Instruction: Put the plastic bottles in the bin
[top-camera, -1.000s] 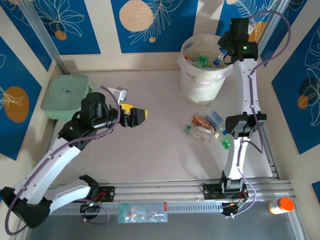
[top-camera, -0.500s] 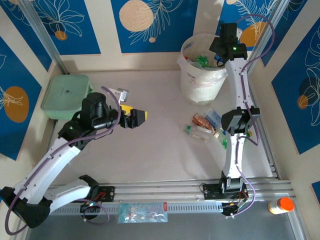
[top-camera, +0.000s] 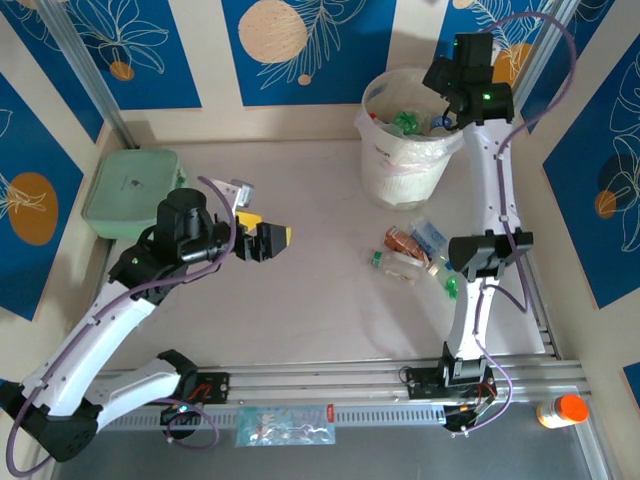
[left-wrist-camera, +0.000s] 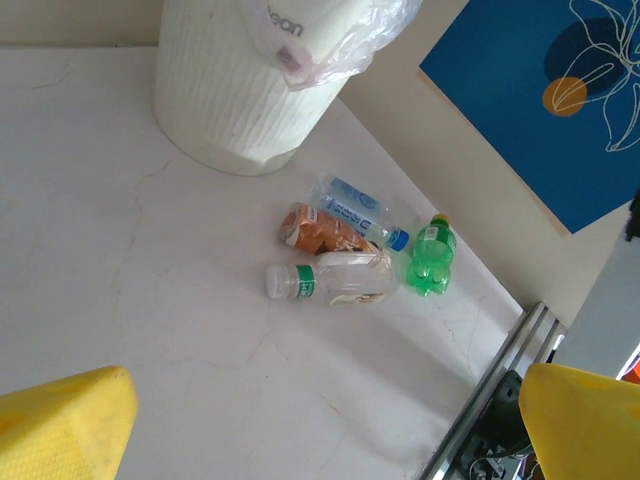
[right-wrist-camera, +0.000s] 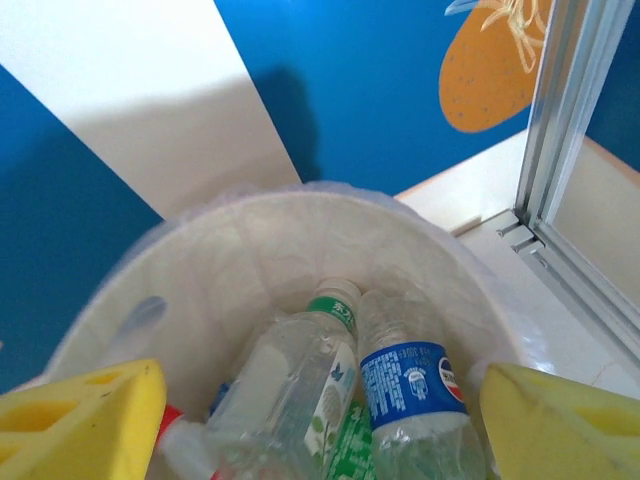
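- Right now, your right fingers are hanging spread wide over the bin, and nothing is sitting between them
- Directly beneath them, a green-labelled clear bottle and a blue-labelled bottle are lying side by side inside the bin, touching, with their necks pointing at its far wall; what is lying under them is too jumbled to tell apart
- In the top view you are seeing the bin standing at the far right of the tabletop, close to the back wall, with your right arm reaching over its rim
- Your left fingers are standing wide apart too, gripping nothing, and are hovering over the bare left-middle of the tabletop
- Four bottles are lying in a loose cluster on the tabletop, near the bin on its near side and beside your right arm
- In that cluster, a blue-capped clear bottle is touching a crushed orange-brown bottle, a white-capped clear bottle is lying against that one, and a green bottle is resting just beside the blue cap
- A pale green box is sitting at the far left, well apart from the bottles
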